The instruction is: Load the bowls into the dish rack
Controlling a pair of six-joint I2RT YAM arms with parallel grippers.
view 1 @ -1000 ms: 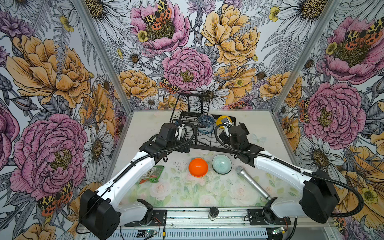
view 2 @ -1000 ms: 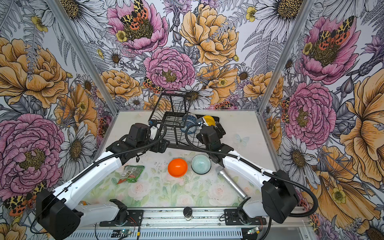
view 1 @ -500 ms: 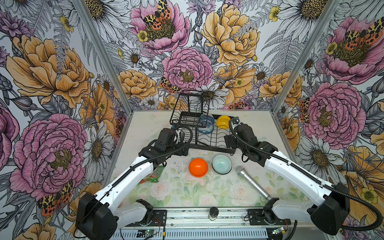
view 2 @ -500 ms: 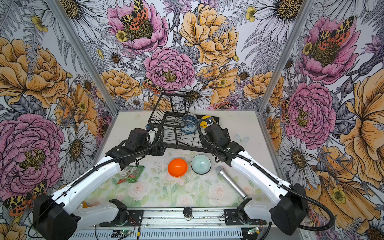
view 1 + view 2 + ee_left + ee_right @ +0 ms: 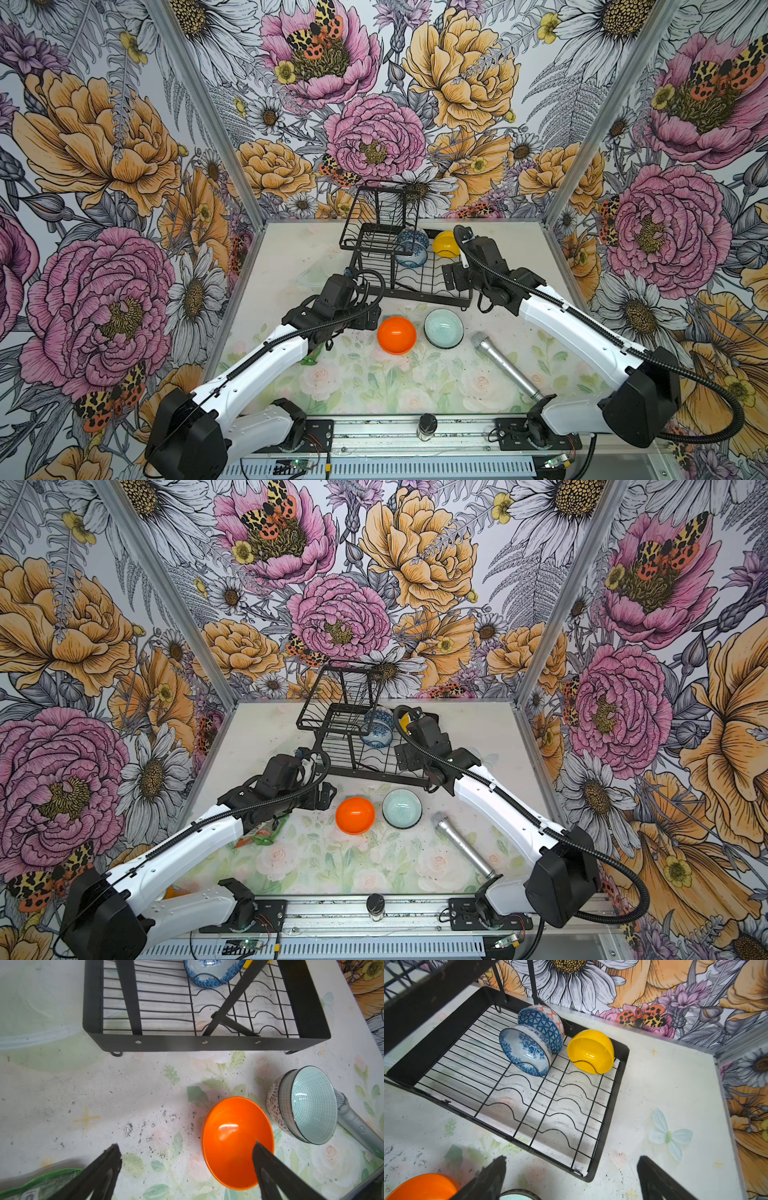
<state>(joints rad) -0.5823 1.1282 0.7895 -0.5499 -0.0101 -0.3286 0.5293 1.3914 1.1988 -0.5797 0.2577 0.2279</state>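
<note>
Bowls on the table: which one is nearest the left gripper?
The orange bowl, directly beside the left gripper; the mint bowl sits farther off, next to the microphone.

The dish rack [image 5: 166,1043] is black metal with a matt coat: thin wire across the floor, flat smooth bands around the rim. The orange bowl [image 5: 232,1136] and yellow bowl [image 5: 589,1051] look like smooth, glossy plastic with bright highlights. The mint bowl [image 5: 311,1103], floral bowl [image 5: 523,1047] and blue geometric bowl [image 5: 542,1024] look like glazed, shiny ceramic. The microphone [image 5: 505,368] has a dull silver body and a mesh head. The green packet [image 5: 45,1180] is shiny film. The table [image 5: 83,1095] is matt, scuffed and speckled with dark grit.
</note>
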